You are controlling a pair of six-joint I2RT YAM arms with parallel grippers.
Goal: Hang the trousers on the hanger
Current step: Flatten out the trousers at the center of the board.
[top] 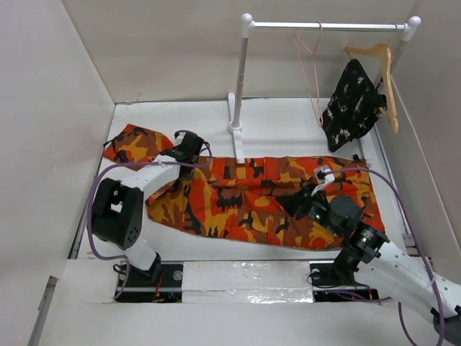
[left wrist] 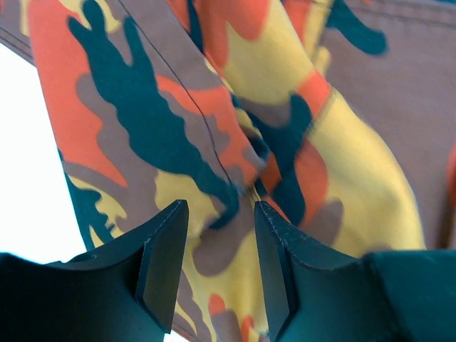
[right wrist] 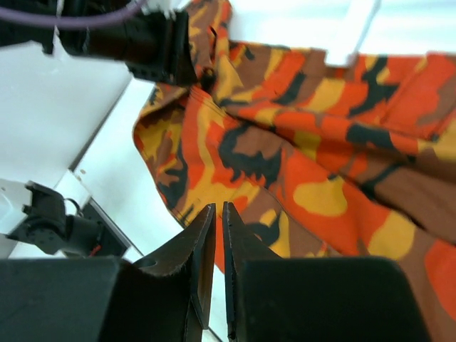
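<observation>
The camouflage trousers [top: 245, 198] lie spread flat across the table, with one leg end bunched at the far left. My left gripper [top: 189, 149] hovers low over the left part of the trousers [left wrist: 142, 107]. The left gripper [left wrist: 221, 206] has its jaws apart, a raised fold of cloth just beyond the tips and nothing pinched. My right gripper [top: 297, 203] sits above the right part of the trousers [right wrist: 320, 142]. This right gripper [right wrist: 219, 205] is shut to a hair-thin slit with nothing between the jaws. The pink wire hanger [top: 313, 65] hangs on the rail, far behind both grippers.
A white clothes rack [top: 238, 94] stands at the back, its foot touching the trousers' far edge. A wooden hanger [top: 385, 76] carrying a black speckled garment [top: 353, 104] hangs at the rail's right end. White walls close in on three sides.
</observation>
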